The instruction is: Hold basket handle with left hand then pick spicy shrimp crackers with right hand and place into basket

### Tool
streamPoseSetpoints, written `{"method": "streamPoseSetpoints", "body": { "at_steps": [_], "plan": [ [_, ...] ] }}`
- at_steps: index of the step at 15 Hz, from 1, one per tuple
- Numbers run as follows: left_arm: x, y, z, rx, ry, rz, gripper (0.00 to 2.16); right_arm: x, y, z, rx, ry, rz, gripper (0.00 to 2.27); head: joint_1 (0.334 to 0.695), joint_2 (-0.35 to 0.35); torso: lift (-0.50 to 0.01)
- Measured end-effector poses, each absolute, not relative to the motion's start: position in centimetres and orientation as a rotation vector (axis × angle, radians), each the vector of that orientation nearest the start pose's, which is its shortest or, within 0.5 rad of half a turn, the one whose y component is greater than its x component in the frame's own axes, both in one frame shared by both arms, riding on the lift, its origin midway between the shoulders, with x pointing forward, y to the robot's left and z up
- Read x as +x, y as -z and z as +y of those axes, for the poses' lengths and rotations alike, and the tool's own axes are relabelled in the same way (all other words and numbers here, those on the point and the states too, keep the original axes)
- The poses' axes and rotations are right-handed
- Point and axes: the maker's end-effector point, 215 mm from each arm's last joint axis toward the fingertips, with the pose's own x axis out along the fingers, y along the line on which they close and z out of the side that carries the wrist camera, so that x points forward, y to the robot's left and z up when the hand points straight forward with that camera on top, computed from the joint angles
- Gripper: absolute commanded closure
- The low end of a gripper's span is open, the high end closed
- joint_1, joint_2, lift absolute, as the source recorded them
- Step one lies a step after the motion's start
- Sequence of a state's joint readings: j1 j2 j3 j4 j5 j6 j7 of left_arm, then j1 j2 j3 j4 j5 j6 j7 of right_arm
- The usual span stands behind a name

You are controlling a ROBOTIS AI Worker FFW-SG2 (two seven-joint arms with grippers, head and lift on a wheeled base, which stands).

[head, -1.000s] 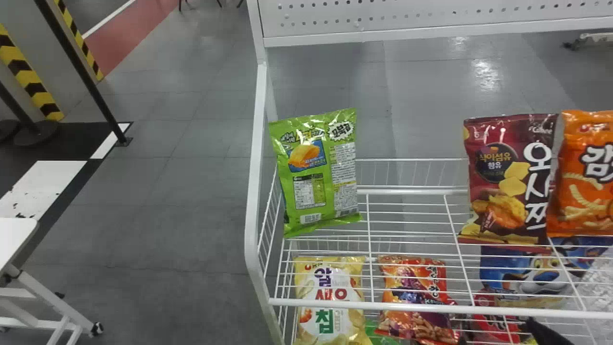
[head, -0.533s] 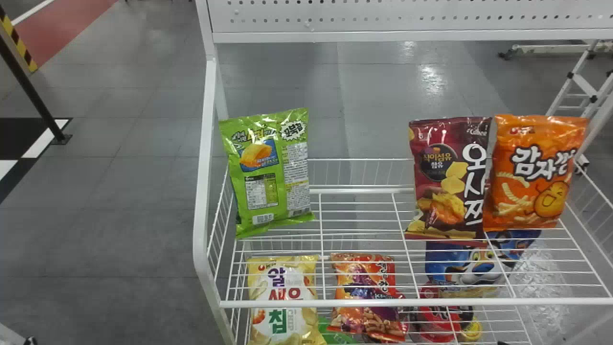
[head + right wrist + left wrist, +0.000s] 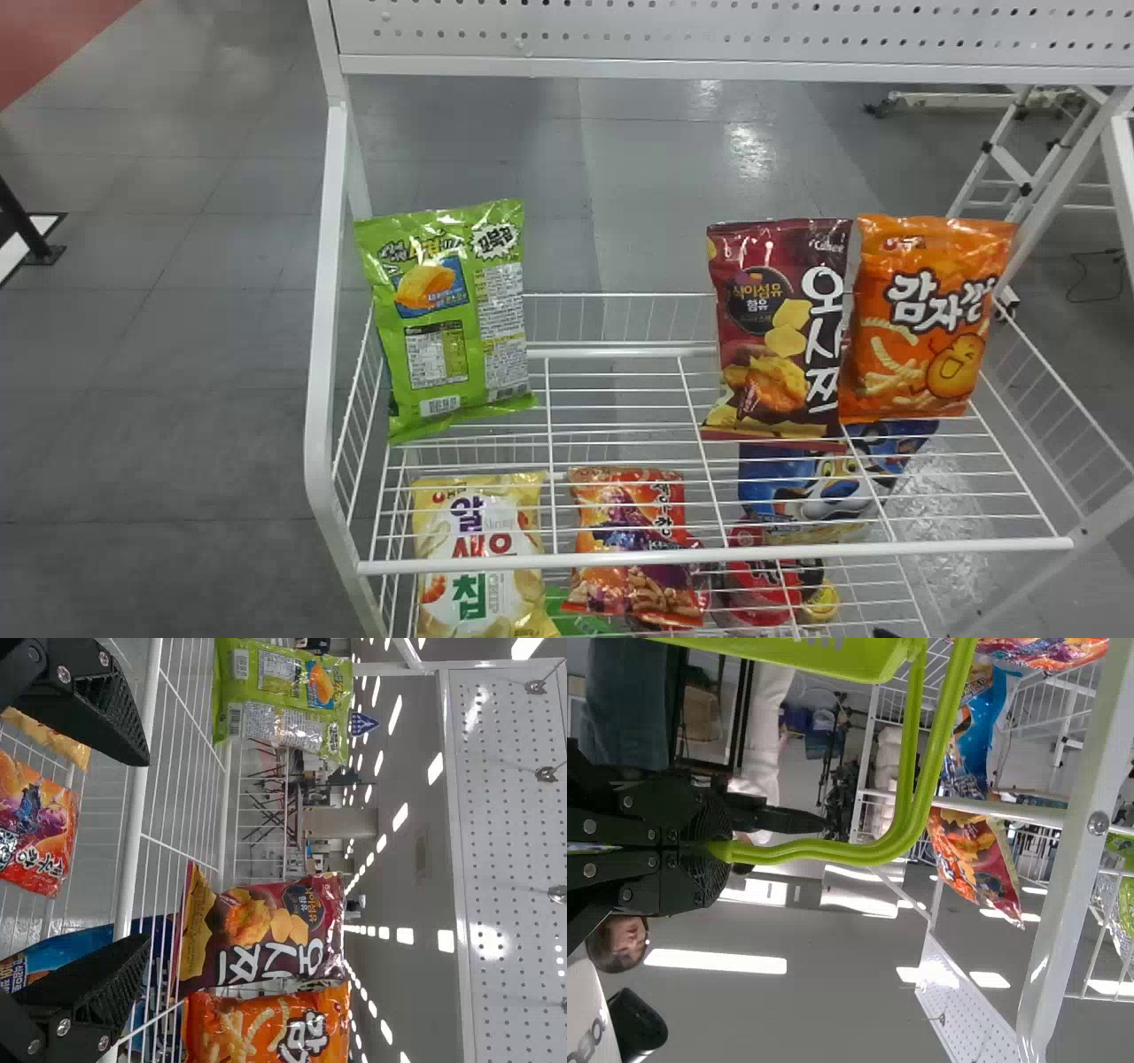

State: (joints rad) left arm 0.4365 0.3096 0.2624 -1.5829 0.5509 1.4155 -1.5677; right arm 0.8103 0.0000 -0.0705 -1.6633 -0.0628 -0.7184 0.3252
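On the lower shelf, the spicy shrimp crackers bag point(image 3: 633, 540), red-orange with purple, lies behind the upper rack's wires in the head view. At that view's bottom edge, right of the bag, a black tip of my right gripper point(image 3: 886, 634) shows. My right gripper point(image 3: 146, 850) stands open in its wrist view, fingers wide apart and nothing between them; the crackers bag point(image 3: 34, 828) is beyond, apart from them. In the left wrist view my left gripper point(image 3: 713, 850) is shut on the green handle point(image 3: 868, 852) of the basket point(image 3: 806, 654).
Green point(image 3: 452, 319), maroon point(image 3: 780, 328) and orange point(image 3: 926, 319) bags stand on the upper wire shelf, whose front rail point(image 3: 709, 556) crosses above the lower bags. A yellow chip bag point(image 3: 483, 558) is left of the crackers, a blue bag point(image 3: 819, 487) to the right. The rack's left post point(image 3: 323, 310) rises beside them.
The rack and all its bags have shifted left in the head view, bringing its right side into sight. Less of the black gripper part shows at the bottom edge.
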Motion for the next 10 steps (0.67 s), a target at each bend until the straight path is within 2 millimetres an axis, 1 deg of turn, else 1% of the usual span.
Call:
{"method": "streamPoseSetpoints", "body": {
  "at_steps": [10],
  "plan": [
    [18.41,44.98,18.49,-1.562,1.015,1.019,2.15,27.36,43.9,-20.67,0.004,-0.233,0.019,0.11,0.695,-0.061,-0.01]
  ]
}}
